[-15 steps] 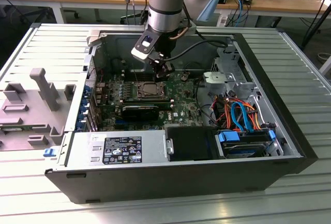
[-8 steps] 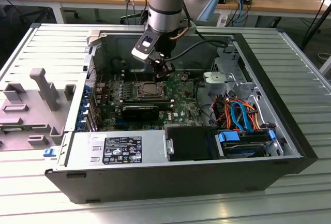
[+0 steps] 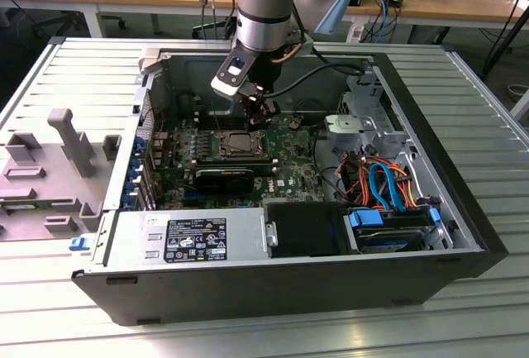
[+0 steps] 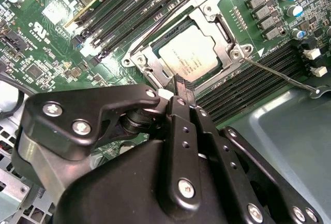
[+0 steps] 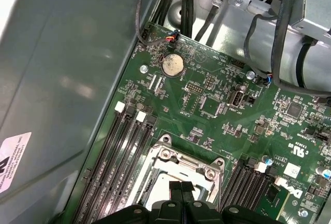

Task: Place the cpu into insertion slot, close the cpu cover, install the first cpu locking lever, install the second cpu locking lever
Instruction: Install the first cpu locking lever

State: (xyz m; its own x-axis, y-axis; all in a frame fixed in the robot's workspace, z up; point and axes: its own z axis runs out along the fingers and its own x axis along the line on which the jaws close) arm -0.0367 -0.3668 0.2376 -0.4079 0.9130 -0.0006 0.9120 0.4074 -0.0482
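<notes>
Beneath the silver cpu cover [image 4: 223,36], a dull grey cpu [image 4: 194,58]; gripper [image 4: 181,83] fingers together.

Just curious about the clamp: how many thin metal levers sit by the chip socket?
2: one lever angles out across the memory slots, the other lies along the cover's opposite edge.

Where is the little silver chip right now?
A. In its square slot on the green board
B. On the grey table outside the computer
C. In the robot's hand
A: the chip lies flat inside the silver frame on the green board, and the hand at the frame's edge carries no chip.
</notes>
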